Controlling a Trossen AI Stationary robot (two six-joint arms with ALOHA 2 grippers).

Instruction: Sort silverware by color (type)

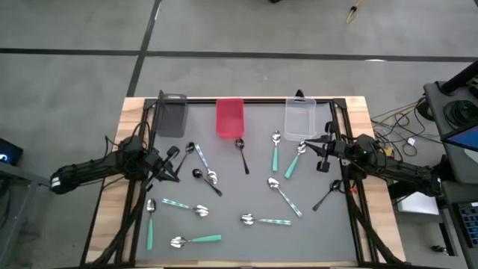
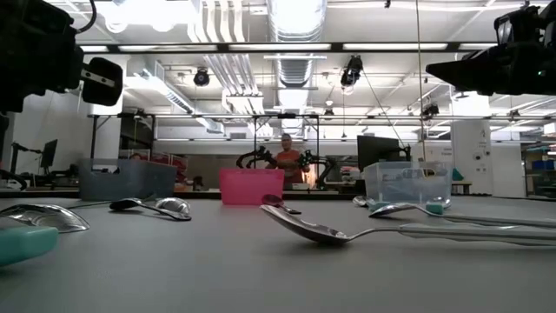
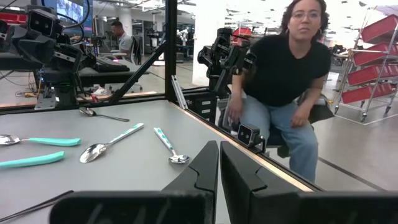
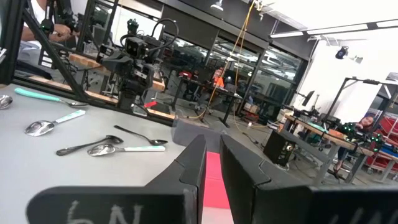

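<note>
the left gripper [image 1: 173,155] hovers shut and empty over the tabletop's [image 1: 231,246] left side, near crossed black and patterned spoons [image 1: 203,175]; a grab there could lift two types together. all the spoons lie loose, none binned. the right gripper [image 1: 322,155], nearly closed and empty, sits by the clear bin [image 1: 301,118] and could knock it.

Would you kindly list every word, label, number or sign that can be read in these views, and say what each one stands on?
"6N", or so it seems: pale handwritten marks on the right gripper body in the right wrist view; not certain.
Left gripper: no marking shows.
Grey bin, red bin, clear bin and spoons: no text shows.
Screens in the room behind: too blurred to read.
</note>
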